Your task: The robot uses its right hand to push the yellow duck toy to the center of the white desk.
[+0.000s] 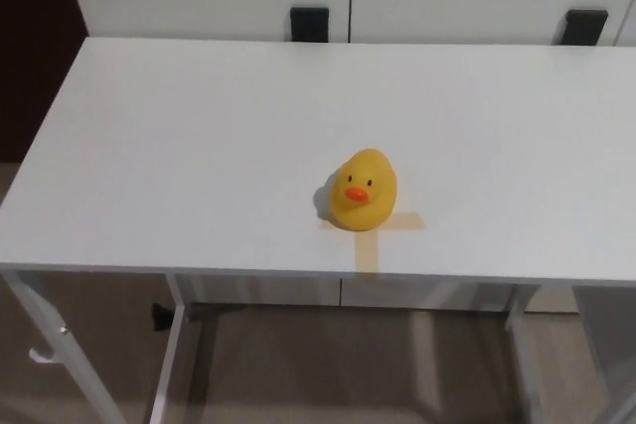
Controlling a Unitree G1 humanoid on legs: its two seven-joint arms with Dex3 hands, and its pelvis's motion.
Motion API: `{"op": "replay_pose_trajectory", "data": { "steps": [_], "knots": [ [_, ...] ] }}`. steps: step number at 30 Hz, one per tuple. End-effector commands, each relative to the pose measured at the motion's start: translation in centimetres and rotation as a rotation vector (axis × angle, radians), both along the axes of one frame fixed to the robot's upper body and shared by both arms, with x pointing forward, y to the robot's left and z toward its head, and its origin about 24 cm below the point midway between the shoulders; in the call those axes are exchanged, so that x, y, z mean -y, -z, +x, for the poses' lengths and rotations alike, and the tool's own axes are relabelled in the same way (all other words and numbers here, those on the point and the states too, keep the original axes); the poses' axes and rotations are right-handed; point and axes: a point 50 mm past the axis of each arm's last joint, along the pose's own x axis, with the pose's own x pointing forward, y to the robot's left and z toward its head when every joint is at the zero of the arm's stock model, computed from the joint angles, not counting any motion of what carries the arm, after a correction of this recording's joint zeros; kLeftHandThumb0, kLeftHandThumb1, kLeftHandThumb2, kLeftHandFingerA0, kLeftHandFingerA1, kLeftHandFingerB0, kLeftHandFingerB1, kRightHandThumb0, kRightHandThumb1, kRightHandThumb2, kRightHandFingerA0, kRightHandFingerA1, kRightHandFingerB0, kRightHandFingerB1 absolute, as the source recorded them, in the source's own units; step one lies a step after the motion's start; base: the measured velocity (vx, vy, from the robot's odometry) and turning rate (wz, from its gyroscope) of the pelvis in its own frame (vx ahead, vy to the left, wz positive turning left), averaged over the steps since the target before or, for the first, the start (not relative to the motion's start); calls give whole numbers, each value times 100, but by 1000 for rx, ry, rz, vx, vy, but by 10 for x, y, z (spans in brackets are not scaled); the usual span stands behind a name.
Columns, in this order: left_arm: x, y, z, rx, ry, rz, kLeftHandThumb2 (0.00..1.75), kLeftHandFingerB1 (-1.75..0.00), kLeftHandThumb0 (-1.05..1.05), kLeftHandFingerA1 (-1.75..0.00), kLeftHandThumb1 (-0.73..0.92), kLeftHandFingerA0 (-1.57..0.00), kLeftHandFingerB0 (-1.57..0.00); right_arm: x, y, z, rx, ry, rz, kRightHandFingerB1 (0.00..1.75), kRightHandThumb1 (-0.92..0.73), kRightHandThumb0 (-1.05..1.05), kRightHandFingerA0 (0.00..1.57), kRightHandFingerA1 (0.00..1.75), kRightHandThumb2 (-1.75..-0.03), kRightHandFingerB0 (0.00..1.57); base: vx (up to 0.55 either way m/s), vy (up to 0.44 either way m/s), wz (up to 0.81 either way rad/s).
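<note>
The yellow duck toy (362, 191) with an orange beak stands upright on the white desk (199, 136), a little toward the front edge, facing me. It sits on the top of a tan tape cross (370, 242) stuck to the desk. Neither of my hands shows in the head view.
Two black brackets (309, 24) (583, 26) stand at the desk's far edge against white cabinet panels. The desk's metal legs (174, 354) and the floor show below the front edge. A dark area lies beyond the desk's left end.
</note>
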Motion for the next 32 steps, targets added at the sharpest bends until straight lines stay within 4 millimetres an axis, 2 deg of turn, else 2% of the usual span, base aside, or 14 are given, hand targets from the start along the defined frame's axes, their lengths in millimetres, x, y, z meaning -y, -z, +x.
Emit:
{"op": "replay_pose_trajectory", "data": {
  "steps": [1,4,5,7,8,10,14,18,19,21,22,25,26,32],
  "knots": [
    [-13,-9,1,31,41,29,105,-86,-9,-89,-41,-133,-132,20,29,-61,-265,46,26,44,-42,-13,68,57,-99,48,0,0,0],
    [-16,-10,-2,26,34,44,111,-85,-13,-87,-40,-137,-135,24,42,-75,-181,171,301,45,-39,-5,75,56,-113,54,0,0,0],
    [-18,-10,-2,21,30,49,101,-87,-10,-90,-37,-133,-134,23,46,-77,-169,186,357,45,-35,-4,78,53,-109,55,0,0,0],
    [-19,-11,-2,15,26,54,101,-87,-10,-90,-37,-133,-134,22,50,-77,-169,192,395,45,-35,-4,78,53,-109,55,0,0,0],
    [-21,-12,-2,14,25,56,102,-87,-12,-92,-37,-124,-130,20,55,-80,-178,188,443,44,-29,3,83,50,-87,59,0,0,0],
    [-24,-14,-2,16,25,56,112,-87,-12,-91,-40,-126,-129,16,59,-84,-188,172,493,46,-28,3,84,49,-98,61,0,0,0],
    [-25,-14,-3,13,27,57,107,-87,-12,-90,-38,-129,-126,15,60,-85,-182,157,510,48,-35,-5,84,52,-107,62,0,0,0],
    [-26,-14,-5,0,24,67,103,-87,-7,-91,-40,-128,-123,16,58,-82,-172,145,531,48,-41,-8,83,51,-99,61,0,0,0],
    [-26,-14,-4,6,23,63,114,-86,-15,-91,-38,-126,-126,17,58,-80,-182,144,523,48,-35,-2,86,50,-107,62,0,0,0],
    [-25,-15,-3,11,22,59,114,-86,-15,-91,-38,-126,-126,17,58,-79,-189,142,518,48,-35,-2,86,50,-107,62,0,0,0],
    [-25,-15,-3,16,28,61,113,-86,-14,-88,-39,-129,-126,18,57,-79,-196,138,511,50,-33,-4,87,51,-120,63,0,0,0],
    [-25,-15,-3,19,36,64,113,-86,-14,-88,-39,-129,-126,18,57,-78,-200,131,507,50,-33,-4,87,51,-120,63,0,0,0],
    [-26,-15,-4,23,39,66,107,-86,-13,-89,-39,-130,-131,18,57,-79,-198,131,516,54,-38,-10,84,54,-106,61,0,0,0],
    [-28,-18,-1,31,29,63,106,-87,-13,-91,-37,-128,-125,17,59,-74,-174,121,554,54,-37,-9,86,54,-110,66,0,0,0]
  ]
}}
